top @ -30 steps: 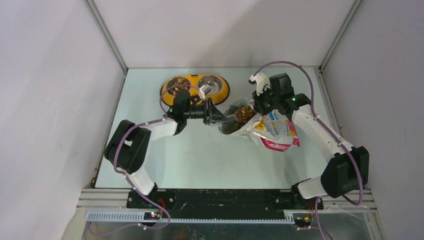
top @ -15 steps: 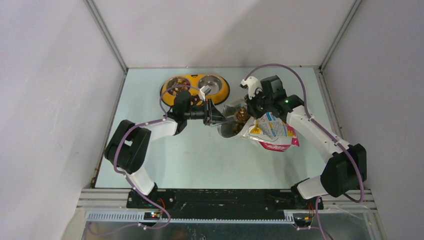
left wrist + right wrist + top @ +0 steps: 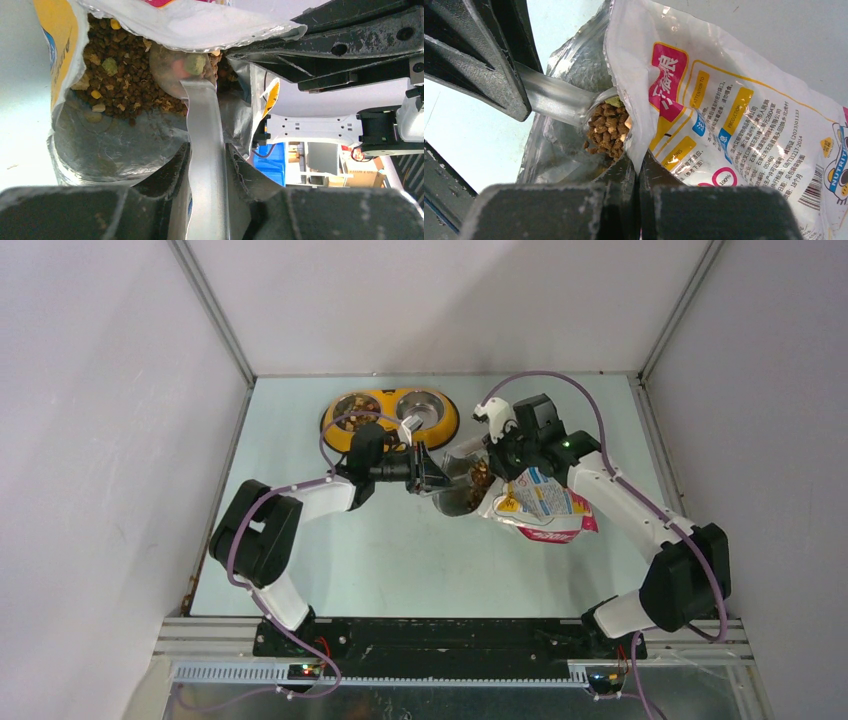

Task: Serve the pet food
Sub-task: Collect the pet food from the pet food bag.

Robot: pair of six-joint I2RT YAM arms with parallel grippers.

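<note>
Kibble point(image 3: 120, 85) sits inside glossy crinkled bag point(image 3: 734, 115). I see left arm point(image 3: 320, 498) stretched sideways, left gripper point(image 3: 206, 165) clamping translucent scoop point(image 3: 204, 120) handle, bowl in kibble; right gripper point(image 3: 639, 172) pinching bag lip.

Place: robotics lab booth
Walls: plain white panels point(image 3: 100, 440) around left gripper point(image 3: 432, 472)
Beyond it: blue plastic crate point(image 3: 279, 167)

Top: high up, looks down on the whole table point(image 3: 400, 560).
Wrists: very close, both see food point(image 3: 115, 75) in bag point(image 3: 190, 25).
</note>
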